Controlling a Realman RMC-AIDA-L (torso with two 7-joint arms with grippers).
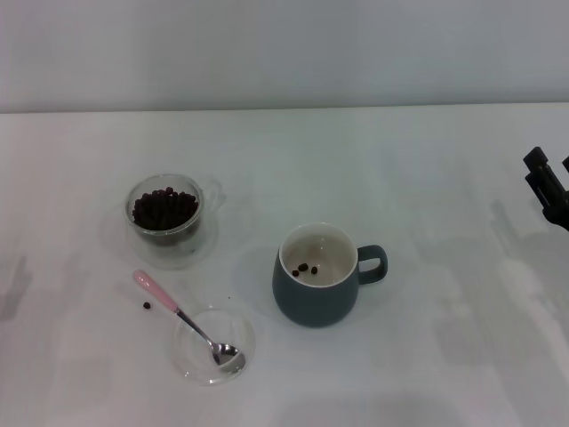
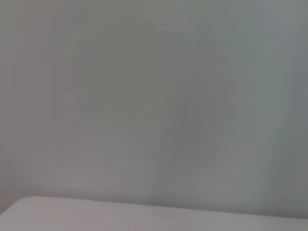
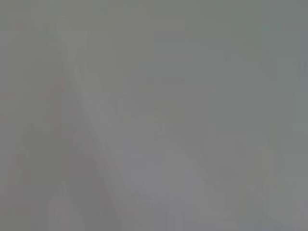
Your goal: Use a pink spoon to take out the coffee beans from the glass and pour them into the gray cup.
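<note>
Barely under way, by the look of it: only two or three tiny dark brown coffee beans [image 1: 308, 268] lying in the cream-white bottom of the rounded dark blue-gray ceramic gray cup [image 1: 316, 302] near centre, loop handle towards 3 o'clock

Plenty more beans heaped in the small clear double-walled glass [image 1: 166, 218], at about 10 o'clock from the mug and well apart from it

Slim-handled pink spoon [image 1: 185, 318] not in any grip: silver bowl resting in the flat shallow clear glass dish [image 1: 213, 345] at about 8 o'clock from the mug, handle out over the rim towards 10 o'clock, one stray bean [image 1: 147, 305] just beside it

Left to do: nearly all the scooping

Right gripper [image 1: 553, 182] parked at the 3 o'clock edge, black fingers mostly open, holding nothing; left gripper out of sight

Plain white tabletop [image 1: 427, 356] under a pale blank wall [image 1: 284, 53]; the table edge against the wall in the left wrist view, nothing but blur in the right
</note>
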